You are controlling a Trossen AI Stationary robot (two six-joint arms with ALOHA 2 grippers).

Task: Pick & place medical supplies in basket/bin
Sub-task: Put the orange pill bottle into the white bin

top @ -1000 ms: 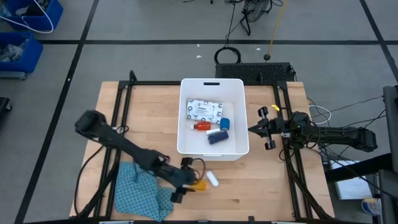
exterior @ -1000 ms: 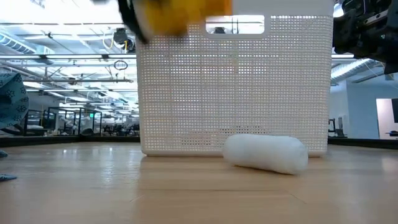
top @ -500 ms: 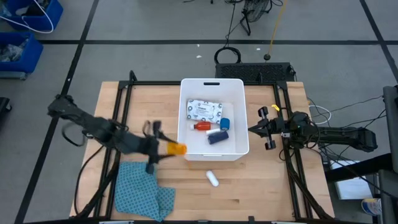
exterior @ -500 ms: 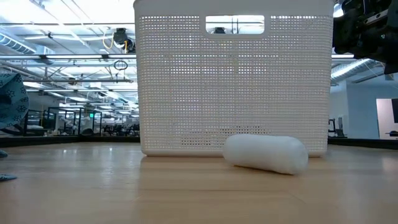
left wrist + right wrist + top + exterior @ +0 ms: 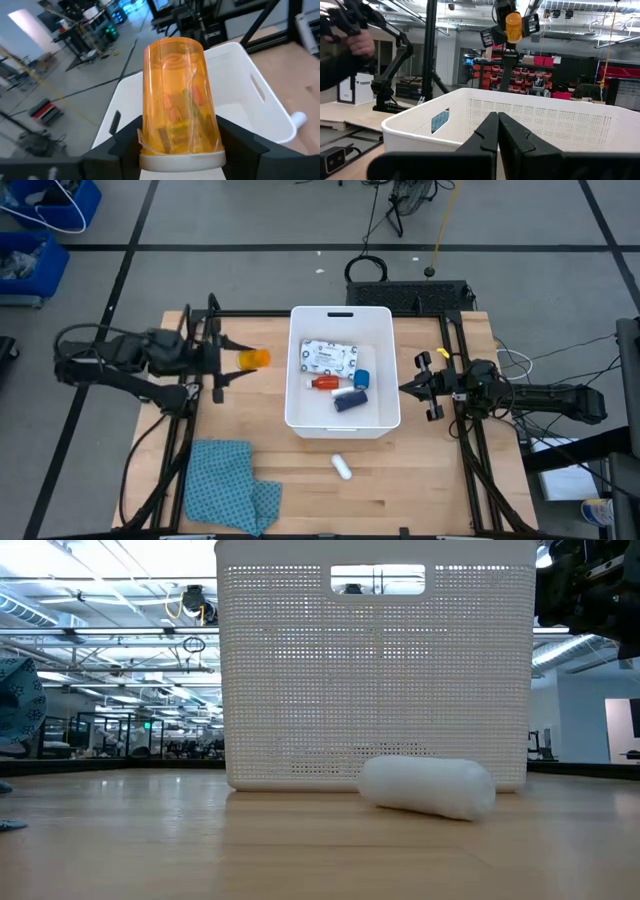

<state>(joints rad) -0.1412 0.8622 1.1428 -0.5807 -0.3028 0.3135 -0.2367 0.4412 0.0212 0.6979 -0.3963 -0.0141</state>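
Over the last second the left arm has swung up and away from the near part of the bench [image 5: 240,480], where it was working beside the blue patterned cloth [image 5: 228,495], and it now hangs to the left of the basket [image 5: 295,375], raised clear of the wood. Its left gripper [image 5: 232,359] has its fingers [image 5: 240,145] clamped around the orange pill bottle [image 5: 254,358], which the left wrist view shows upright between them with the basket's open mouth beyond it. The bottle is thus off the bench and just short of the basket's left wall, so this item appears to be in the carry stage: the pick is done and what remains is to bring it over the rim and let it go. Already lying inside the basket are the white printed packet [image 5: 329,357], the red bottle [image 5: 322,382], the blue tape roll [image 5: 362,378], a white cylinder [image 5: 347,391] and the dark blue strip [image 5: 347,403]. One more white cylinder [image 5: 342,468] lies on the bench just in front of the basket's near wall, also plain in the low view [image 5: 427,786], and looks to be the last item left outside once the bottle goes in. The right gripper [image 5: 408,389] waits at the basket's right side, its fingers [image 5: 492,131] pressed together on nothing, unmoved through this stretch.
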